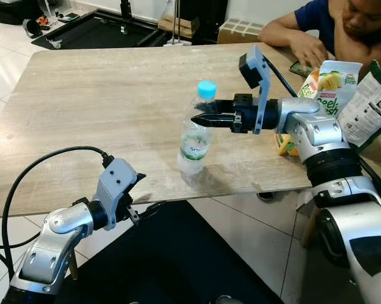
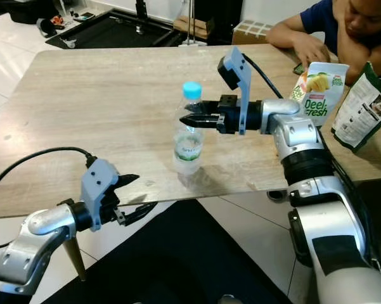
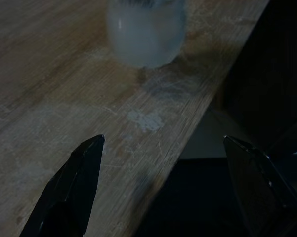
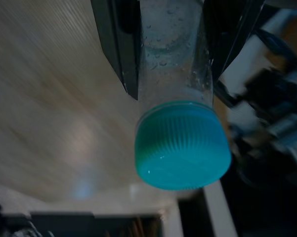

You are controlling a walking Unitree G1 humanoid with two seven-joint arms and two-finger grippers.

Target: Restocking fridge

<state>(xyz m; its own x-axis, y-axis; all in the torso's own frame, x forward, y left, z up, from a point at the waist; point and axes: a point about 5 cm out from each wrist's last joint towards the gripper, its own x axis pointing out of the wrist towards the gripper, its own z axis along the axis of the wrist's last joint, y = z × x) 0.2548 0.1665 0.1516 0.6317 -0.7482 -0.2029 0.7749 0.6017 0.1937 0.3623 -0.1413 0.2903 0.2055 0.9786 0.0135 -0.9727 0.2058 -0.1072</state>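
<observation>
A clear water bottle with a teal cap stands upright near the front edge of the wooden table. My right gripper reaches in from the right and is shut on the bottle just below its neck, one finger on each side. Lower down, off the table's front edge and left of the bottle, my left gripper is open with nothing between its fingers. The left wrist view has the bottle's base ahead of the spread fingers.
A juice carton and a snack bag stand at the table's right end. A person leans on the far right corner. A black mat lies on the floor below the edge.
</observation>
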